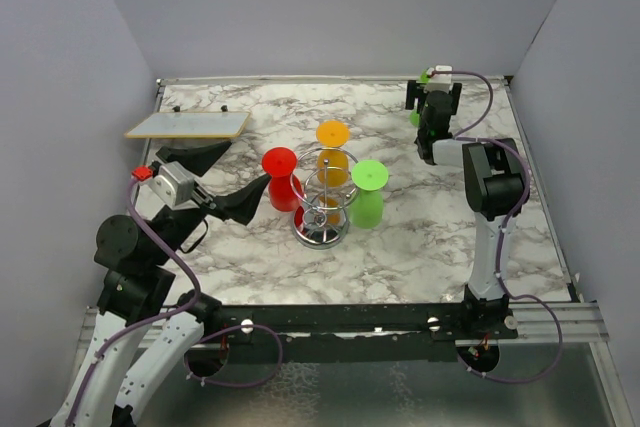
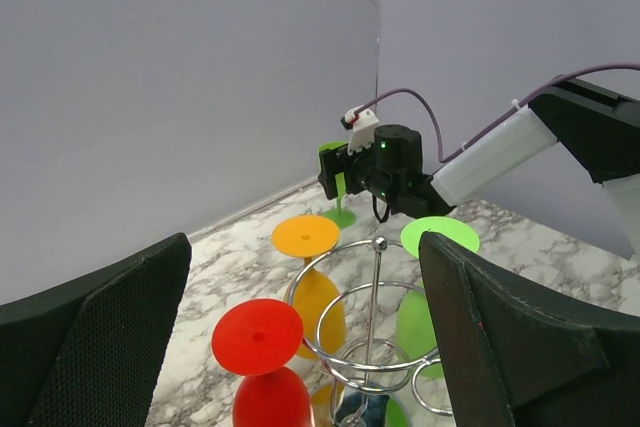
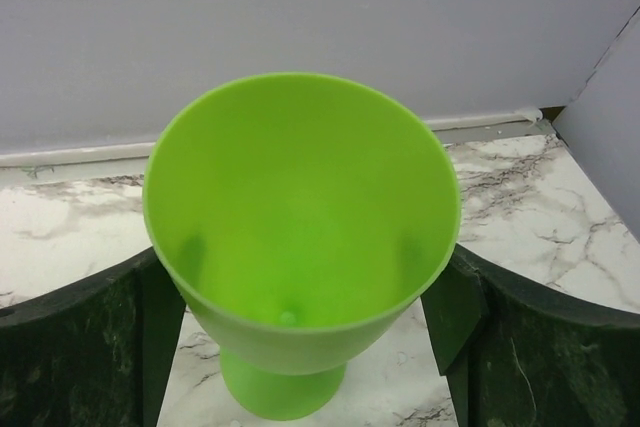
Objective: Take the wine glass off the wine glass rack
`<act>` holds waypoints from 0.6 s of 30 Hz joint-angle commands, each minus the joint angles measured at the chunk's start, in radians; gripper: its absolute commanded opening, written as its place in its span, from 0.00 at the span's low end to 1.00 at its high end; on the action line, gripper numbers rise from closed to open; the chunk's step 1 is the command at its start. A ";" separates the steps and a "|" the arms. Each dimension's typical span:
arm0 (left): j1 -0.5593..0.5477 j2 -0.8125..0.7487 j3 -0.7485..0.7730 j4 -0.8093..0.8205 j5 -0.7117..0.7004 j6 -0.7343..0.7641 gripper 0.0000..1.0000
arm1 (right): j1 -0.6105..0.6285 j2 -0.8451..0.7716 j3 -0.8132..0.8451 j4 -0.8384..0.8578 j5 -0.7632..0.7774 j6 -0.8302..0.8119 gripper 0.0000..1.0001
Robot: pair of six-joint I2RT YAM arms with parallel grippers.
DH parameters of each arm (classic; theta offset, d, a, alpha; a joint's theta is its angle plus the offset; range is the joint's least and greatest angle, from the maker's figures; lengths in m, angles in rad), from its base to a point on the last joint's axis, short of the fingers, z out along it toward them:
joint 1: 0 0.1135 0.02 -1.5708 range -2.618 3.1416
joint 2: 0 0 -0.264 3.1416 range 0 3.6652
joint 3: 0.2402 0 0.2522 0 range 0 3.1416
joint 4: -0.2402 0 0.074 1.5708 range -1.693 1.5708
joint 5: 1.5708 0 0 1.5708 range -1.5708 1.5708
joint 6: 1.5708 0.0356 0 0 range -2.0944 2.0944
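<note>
Jaws of the right gripper (image 3: pixel 300 272) are opening around the bowl of a lime wine glass (image 3: pixel 300 197), which stands upright at the upper right of the top view. It is well apart from the wine glass rack (image 1: pixel 322 212) at the centre of the marble table (image 1: pixel 430 247). A red glass (image 1: pixel 280 175), an orange glass (image 1: pixel 332 147) and a green glass (image 1: pixel 368 192) sit inverted on the rack, feet up. Just left of the red one, the left gripper (image 1: pixel 248 163) is spread wide, grasping nothing.

Inverted red wine glass (image 2: pixel 257 337) beside chrome rack (image 2: pixel 374 297)
</note>
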 commanded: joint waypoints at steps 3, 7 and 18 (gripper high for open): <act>-0.001 -0.020 0.006 -0.005 -0.036 -0.030 0.99 | -0.002 -0.019 -0.010 0.031 0.004 -0.002 0.91; -0.002 -0.020 0.020 -0.020 -0.044 -0.051 0.99 | -0.002 -0.091 -0.025 -0.016 0.009 0.012 0.94; -0.001 0.009 0.064 -0.098 -0.096 -0.190 0.99 | -0.002 -0.431 -0.072 -0.412 0.002 0.224 1.00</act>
